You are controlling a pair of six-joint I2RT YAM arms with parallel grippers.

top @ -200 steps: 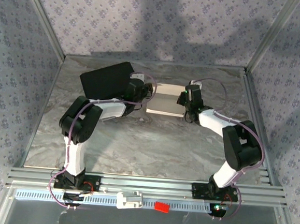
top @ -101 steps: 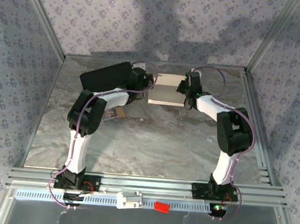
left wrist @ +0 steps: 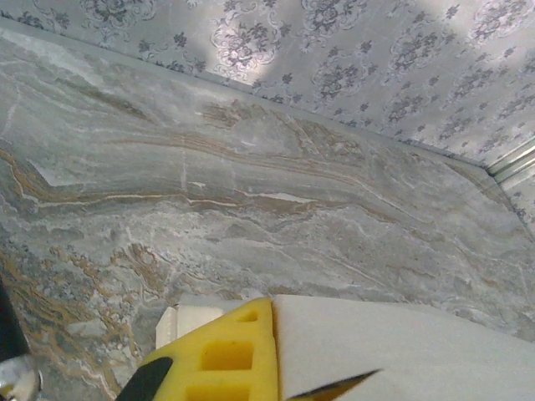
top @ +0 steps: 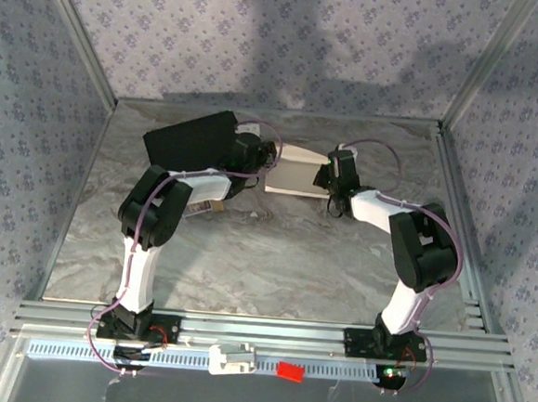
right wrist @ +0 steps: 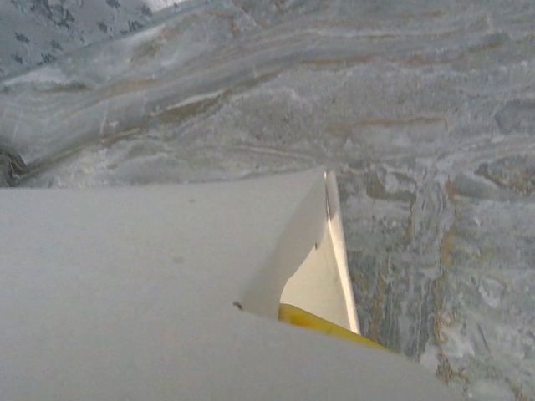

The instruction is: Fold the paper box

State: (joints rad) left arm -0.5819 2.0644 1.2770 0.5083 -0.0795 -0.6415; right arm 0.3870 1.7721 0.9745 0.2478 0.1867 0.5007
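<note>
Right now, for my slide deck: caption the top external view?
Left pincer and right pincer grip opposite ends of the white paper box beside a black case.

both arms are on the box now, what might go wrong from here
1. The left end effector and right end effector pinch opposite ends of the paper box; uneven pulling or twisting might tear or crease it.
2. A flap stands open and may bend the wrong way.
3. The black case lies right beside the left arm; a swing may knock it.
</note>
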